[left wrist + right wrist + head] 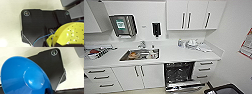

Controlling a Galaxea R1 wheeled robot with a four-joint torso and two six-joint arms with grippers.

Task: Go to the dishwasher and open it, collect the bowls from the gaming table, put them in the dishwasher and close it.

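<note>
The dishwasher (179, 73) stands open under the white counter, its door (185, 86) folded down to the floor and dark racks showing inside. In the left wrist view a pale yellow bowl (70, 33) with small holes hangs well above the floor, gripped at its rim by my left gripper (54, 43). A bright blue bowl (25, 77) looms large in the right wrist view, tilted, with my right gripper (48, 90) shut on its edge. The gaming table is out of view.
A steel sink (139, 54) with dishes is set in the counter (184, 53) left of the dishwasher. Drawers (206, 70) flank it on the right, close to a side wall. A dark-framed object (224, 89) sits low at the right.
</note>
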